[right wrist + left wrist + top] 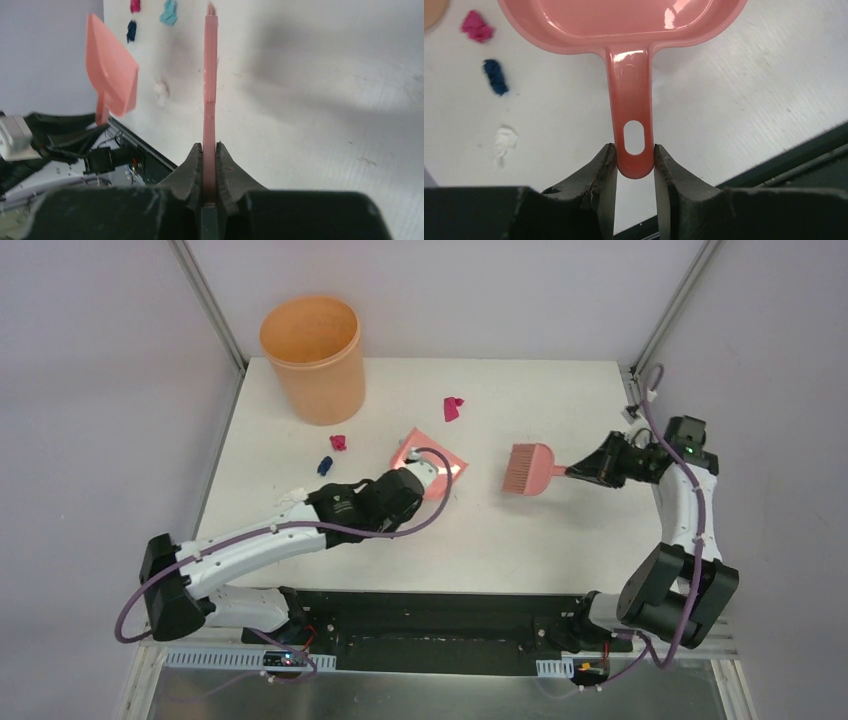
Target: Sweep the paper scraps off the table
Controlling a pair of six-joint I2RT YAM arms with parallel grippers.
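Lying on the white surface (pixel 520 530), most paper scraps (pixel 476 26) sit ahead-left of the left jaws, which pinch the handle end of the dustpan (pixel 631 100). The right jaws pinch the brush (pixel 530 468) handle edge-on; another pink scrap (pixel 453 408) lies ahead of them, past the bristles.

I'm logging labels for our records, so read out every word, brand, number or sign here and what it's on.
No text can be read.
The small pale mark on the left arm is too small to read.
The dustpan, brush and bucket show no print.
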